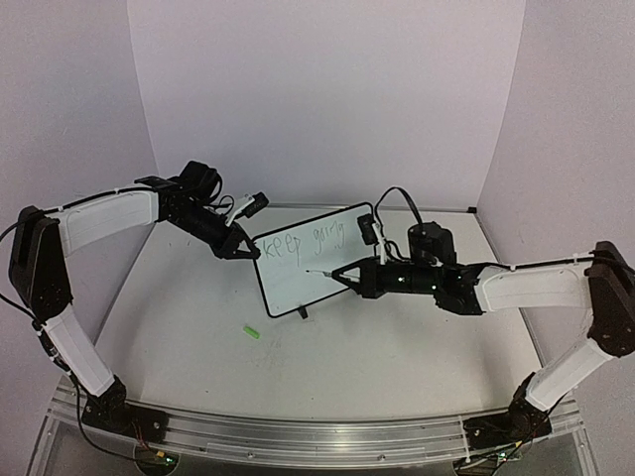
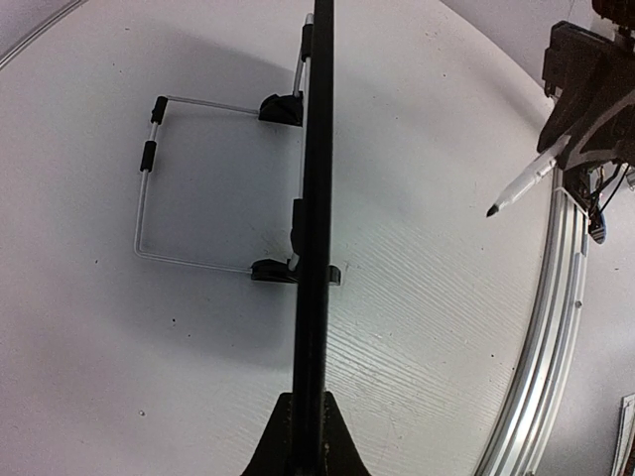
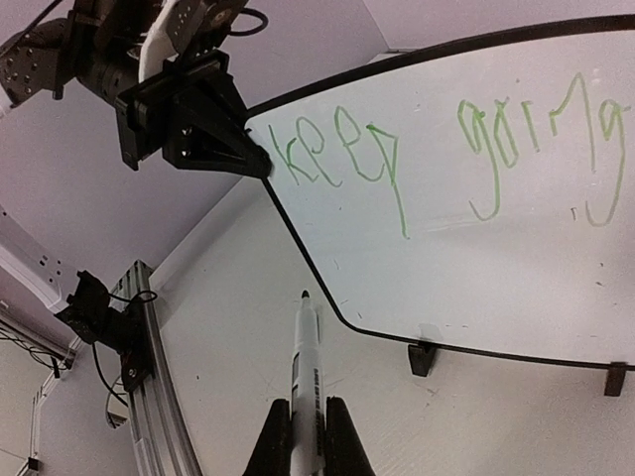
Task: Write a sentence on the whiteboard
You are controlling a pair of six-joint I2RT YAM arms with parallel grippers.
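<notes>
Our left claw (image 1: 245,250) is clamped on the upper left corner of the small rectangular whiteboard (image 1: 295,290), the one with a thin black rounded frame. We judge that grip is there to steady the board, so that pen pressure will not tip it or push it back. The board stands near the middle of the pale surface (image 1: 179,327), leaning slightly back. It rests on its two small black feet (image 3: 424,359), with a thin wire stand (image 2: 147,159) folded out behind it.

Our right claw (image 1: 344,275) is closed around the barrel of a white marker pen (image 3: 306,362) with its dark tip pointing forward. Holding the pen along the claw's axis lets the wrist steer the tip like a finger.

The green handwritten sentence (image 1: 303,243) so far reads "keep going" in one line across the top of the board. The lower half is bare.

Seen from above, the tip hangs in front of the lower left part of the board. The left wrist view shows a clear gap between the tip and the writing face, so we take the pen to be off the board, poised where a second line would start.

A small green pen cap (image 1: 251,333) lies on the surface in front of the board, well clear of both arms.
</notes>
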